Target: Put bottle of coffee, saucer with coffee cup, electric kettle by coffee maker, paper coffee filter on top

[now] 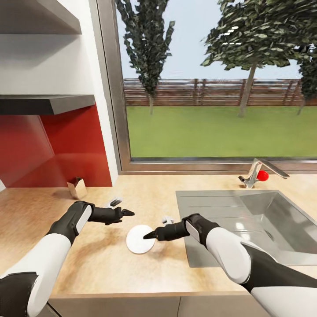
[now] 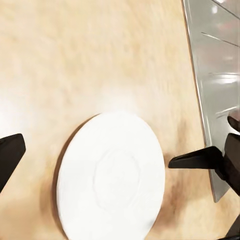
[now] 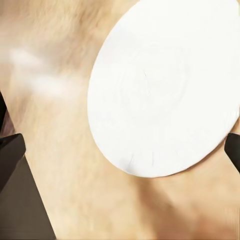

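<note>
Saucer (image 1: 140,239) lies flat on the pale countertop (image 1: 101,264), just left of the steel sink (image 1: 246,229), nothing on it. No cup, coffee maker, kettle or coffee bottle in view, so by my read this is mid-task: the saucer is parked on the counter but its neighbours aren't around it here. Right gripper (image 1: 150,235) points left with its tip at the saucer's right edge, touching or just over the rim, can't say which. In its wrist view the two dark fingertips (image 3: 11,150) sit far apart with the saucer (image 3: 165,85) between them, so it's spread wide and pinching nothing; looks lined up to straddle the plate edge-on, which makes sense for something too flat to grab from above. Left gripper (image 1: 125,213) hovers just far-left of the saucer, pointing right toward it; one finger (image 2: 9,155) shows at the left edge of its wrist view and the other at the right, so it's spread wide. Nothing is visibly in it. A small brown box (image 1: 77,187) sits at the far left by the red backsplash (image 1: 53,149); tap (image 1: 259,172) behind the sink, window beyond.
</note>
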